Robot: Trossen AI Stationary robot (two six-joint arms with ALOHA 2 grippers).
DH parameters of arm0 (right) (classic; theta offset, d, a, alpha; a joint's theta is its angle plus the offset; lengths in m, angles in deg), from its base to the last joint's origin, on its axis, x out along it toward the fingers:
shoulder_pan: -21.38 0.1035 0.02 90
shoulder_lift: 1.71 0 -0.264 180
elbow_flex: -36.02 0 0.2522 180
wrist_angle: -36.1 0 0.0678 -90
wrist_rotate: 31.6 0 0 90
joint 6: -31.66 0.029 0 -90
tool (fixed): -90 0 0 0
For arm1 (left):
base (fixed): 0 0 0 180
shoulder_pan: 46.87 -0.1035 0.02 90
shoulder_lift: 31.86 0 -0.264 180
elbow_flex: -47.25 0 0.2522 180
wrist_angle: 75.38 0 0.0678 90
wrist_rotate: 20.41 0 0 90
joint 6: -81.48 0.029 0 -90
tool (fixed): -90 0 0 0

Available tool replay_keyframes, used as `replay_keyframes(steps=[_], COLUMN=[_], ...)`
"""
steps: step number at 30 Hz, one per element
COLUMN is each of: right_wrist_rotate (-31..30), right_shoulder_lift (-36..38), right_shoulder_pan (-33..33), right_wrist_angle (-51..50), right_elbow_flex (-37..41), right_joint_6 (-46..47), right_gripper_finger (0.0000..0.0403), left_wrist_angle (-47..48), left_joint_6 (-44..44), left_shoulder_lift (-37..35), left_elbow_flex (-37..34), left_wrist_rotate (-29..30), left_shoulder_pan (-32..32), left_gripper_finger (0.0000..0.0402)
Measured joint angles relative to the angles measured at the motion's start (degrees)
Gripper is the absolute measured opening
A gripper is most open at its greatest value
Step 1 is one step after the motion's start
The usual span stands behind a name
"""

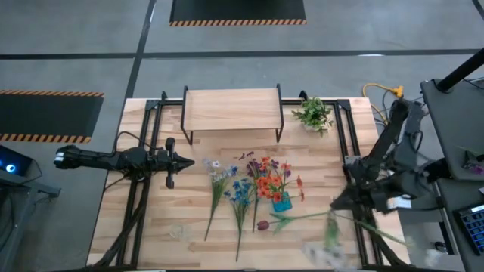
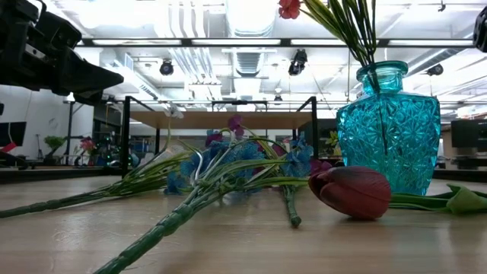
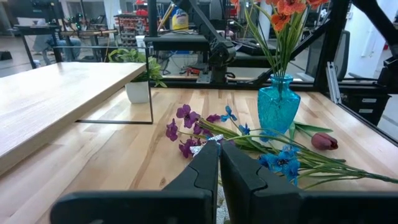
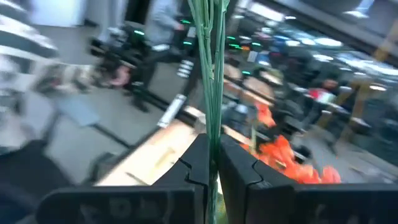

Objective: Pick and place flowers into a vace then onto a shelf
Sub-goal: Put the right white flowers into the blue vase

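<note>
**Right fingers clamp green stems**

High view: the flowers [image 1: 246,185] lie mid-worktop [image 1: 189,219], the vase [image 1: 281,202] among them, the shelf [image 1: 232,109] behind. The right gripper [image 1: 338,202] holds blurred stems near the right edge.

Low view: the vase stands behind a red bud [image 2: 354,191].

Left wrist view: the left gripper [image 3: 219,151] has its fingers shut, empty.

Right wrist view: fingers pinched on stems [image 4: 210,68].
</note>
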Motion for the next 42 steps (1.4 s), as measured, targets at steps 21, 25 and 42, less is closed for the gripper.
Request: replay_keyframes(steps=[21,25,42], right_wrist_rotate=[11.78,13.23,14.34], right_shoulder_lift=[-10.42,-16.94,-43.18], right_shoulder_pan=[-17.34,-21.2,-24.46], right_wrist_angle=[83.24,83.13,94.54], right_elbow_flex=[40.99,37.96,27.51], right_joint_6=[-5.85,-2.6,-2.21], right_gripper_finger=[0.0013,0.0013,0.0013], left_wrist_angle=[0.0,0.0,-0.02], left_joint_6=[0.01,0.02,0.01], left_shoulder_lift=[0.0,0.0,0.0], left_elbow_flex=[0.0,0.0,0.0], left_wrist_rotate=[-0.02,-0.01,0.0], left_shoulder_pan=[0.0,0.0,0.0], left_gripper_finger=[0.0,0.0,0.0])
